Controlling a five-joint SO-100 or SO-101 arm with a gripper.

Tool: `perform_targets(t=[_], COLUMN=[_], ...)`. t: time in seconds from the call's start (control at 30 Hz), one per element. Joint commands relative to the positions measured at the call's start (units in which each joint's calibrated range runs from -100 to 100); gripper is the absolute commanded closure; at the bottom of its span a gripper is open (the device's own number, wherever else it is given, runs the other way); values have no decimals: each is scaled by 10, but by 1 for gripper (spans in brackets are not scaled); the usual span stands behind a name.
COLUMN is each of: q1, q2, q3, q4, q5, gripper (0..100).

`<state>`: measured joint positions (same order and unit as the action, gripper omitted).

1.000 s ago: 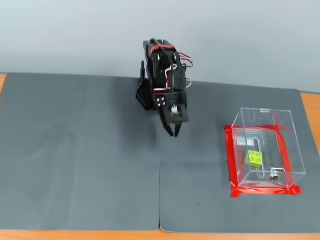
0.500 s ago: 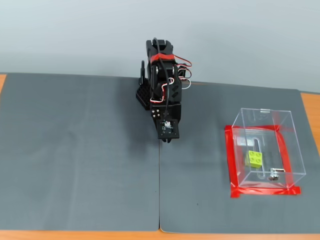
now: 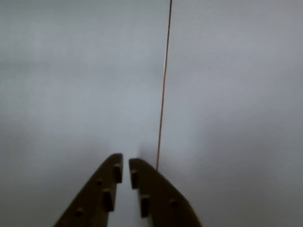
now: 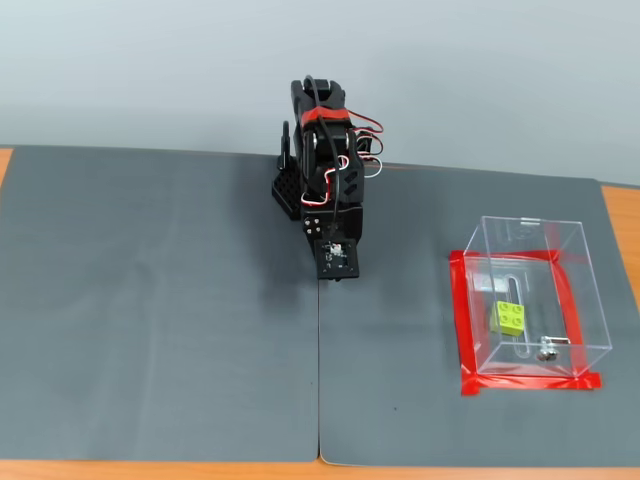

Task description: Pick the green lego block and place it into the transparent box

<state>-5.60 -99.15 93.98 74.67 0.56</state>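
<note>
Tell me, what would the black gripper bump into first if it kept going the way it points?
Probably just the flat grey mat. The black gripper points down at bare mat beside the thin seam line, with nothing else ahead, though depth is hard to judge.

Surface (image 4: 12,160): you see orange wood at its edges.
Mats (image 4: 160,300): two grey, meeting at a seam.
Transparent box (image 4: 585,290): sits on your right mat, red-taped.

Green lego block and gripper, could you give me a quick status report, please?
Gripper shut, empty, over the grey mat. Green lego block inside the transparent box. Nothing in the way.
</note>
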Motion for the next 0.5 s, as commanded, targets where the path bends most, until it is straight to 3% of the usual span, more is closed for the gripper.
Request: perform_targets(t=[0.0, 0.47], q1=[3, 3], q2=[-4, -3], q3=[-11, -12], q4=[2, 3], q5=[-2, -20], gripper=[98, 98])
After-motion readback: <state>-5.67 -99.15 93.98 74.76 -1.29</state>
